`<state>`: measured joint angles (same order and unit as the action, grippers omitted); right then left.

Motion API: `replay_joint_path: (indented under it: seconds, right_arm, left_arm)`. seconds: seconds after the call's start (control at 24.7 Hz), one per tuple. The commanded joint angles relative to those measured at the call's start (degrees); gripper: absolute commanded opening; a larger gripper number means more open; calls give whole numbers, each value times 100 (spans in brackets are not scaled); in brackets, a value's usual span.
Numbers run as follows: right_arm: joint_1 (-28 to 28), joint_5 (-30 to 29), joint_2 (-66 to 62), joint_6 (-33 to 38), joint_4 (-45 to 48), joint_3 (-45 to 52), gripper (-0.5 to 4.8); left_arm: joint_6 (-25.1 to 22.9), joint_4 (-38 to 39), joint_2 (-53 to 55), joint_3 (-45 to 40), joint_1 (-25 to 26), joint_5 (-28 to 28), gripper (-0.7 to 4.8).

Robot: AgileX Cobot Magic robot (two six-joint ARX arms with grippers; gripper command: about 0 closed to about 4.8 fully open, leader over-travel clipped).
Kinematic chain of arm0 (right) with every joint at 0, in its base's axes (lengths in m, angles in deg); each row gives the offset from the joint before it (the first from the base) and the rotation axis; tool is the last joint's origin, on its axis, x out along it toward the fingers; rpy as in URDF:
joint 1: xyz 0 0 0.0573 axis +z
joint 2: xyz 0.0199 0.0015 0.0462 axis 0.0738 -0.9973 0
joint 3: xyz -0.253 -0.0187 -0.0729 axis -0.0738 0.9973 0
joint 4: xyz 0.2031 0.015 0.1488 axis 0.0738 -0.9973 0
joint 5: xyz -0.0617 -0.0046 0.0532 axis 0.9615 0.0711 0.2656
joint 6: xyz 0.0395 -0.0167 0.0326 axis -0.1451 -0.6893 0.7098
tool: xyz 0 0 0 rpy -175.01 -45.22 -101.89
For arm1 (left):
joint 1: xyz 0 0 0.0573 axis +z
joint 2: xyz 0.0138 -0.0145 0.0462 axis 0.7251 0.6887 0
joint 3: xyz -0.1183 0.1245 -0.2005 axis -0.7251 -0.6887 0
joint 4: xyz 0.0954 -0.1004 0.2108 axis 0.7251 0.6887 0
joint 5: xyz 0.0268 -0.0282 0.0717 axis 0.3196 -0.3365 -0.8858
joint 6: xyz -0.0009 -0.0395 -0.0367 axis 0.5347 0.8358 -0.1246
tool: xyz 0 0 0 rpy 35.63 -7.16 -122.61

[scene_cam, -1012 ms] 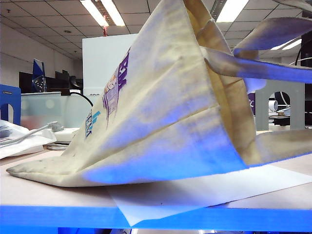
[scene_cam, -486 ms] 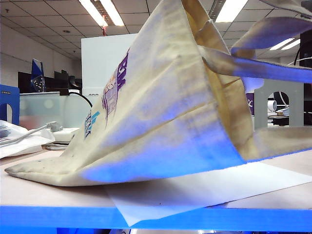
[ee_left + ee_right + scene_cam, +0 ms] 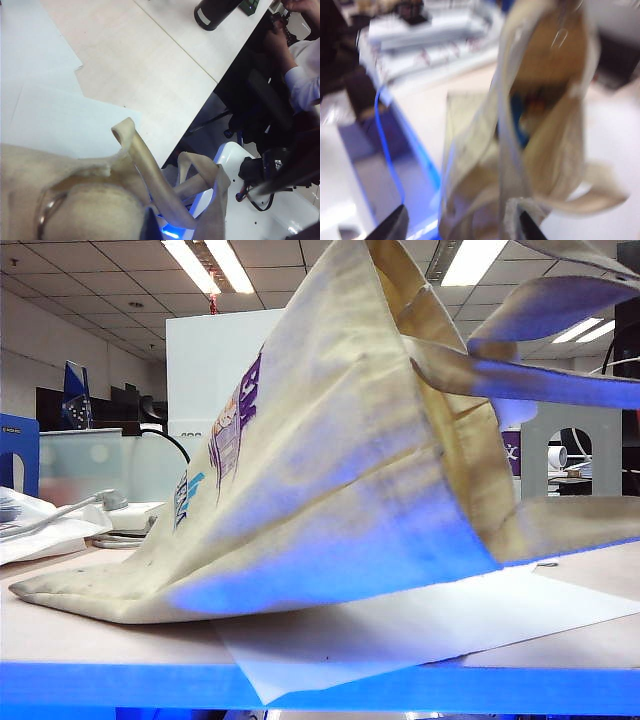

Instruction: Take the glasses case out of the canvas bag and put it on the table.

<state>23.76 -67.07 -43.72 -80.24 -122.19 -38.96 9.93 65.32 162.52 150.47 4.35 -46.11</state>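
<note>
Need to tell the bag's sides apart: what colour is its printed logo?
Purple and light blue logo, clearest in the exterior view.

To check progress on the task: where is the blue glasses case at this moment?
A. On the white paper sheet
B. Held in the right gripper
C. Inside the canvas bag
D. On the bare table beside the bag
C: the right wrist view looks into the open canvas bag, and the glasses case shows as a blue shape inside it.

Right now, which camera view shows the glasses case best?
The right wrist view, though blurred: a blue patch, apparently the glasses case, shows inside the open canvas bag, beyond the open right hand. The exterior view shows only the bag's outside; the left wrist view only its rim and straps.
</note>
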Motion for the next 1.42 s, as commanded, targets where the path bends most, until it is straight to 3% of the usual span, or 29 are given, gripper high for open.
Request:
replay_joint_path:
  seconds: [0.04, 0.08, 0.12, 0.24, 0.73, 0.81, 0.93, 0.97, 1.01, 1.05, 1.13, 1.17, 1.42]
  right_arm:
    - [-11, 85, -133, -42, 22, 39, 272]
    - [-9, 129, -149, -39, 90, 39, 257]
    - [-9, 151, -173, -42, 170, 37, 211]
    - [-11, 153, -203, -162, 374, 37, -16]
    - [-9, 2, -424, -164, 302, 37, 8]
    - [-7, -299, -505, -164, 234, 37, 46]
    - [-7, -455, -660, -160, 164, 37, 203]
    - [-7, -431, -713, -160, 166, 37, 217]
    - [-7, -400, -745, -160, 170, 35, 211]
    - [-7, -334, -774, -162, 195, 37, 170]
    - [-7, -205, -776, -175, 221, 37, 22]
    - [-7, -197, -776, -201, 251, 37, -2]
    - [-7, -203, -761, -197, 278, 20, 8]
  left_arm:
    - [-22, -118, -61, 22, -20, 44, -5]
    - [-20, -118, -61, 22, -20, 48, -5]
    - [-17, -118, -61, 22, -20, 63, -5]
    - [-4, -122, -61, 22, -20, 155, -5]
    - [-2, -122, -61, 22, -22, 195, -5]
    - [-2, -125, -61, 22, -22, 197, -5]
    - [-2, -122, -61, 22, -22, 199, -5]
    - [-2, -122, -61, 22, -22, 197, -5]
    - [-2, -122, -61, 22, -22, 197, -5]
    - [-2, -120, -61, 22, -22, 197, -5]
    - [-2, -120, -61, 22, -22, 197, -5]
    - [-2, -118, -61, 22, -22, 197, -5]
    - [-9, -111, -61, 22, -22, 195, -5]
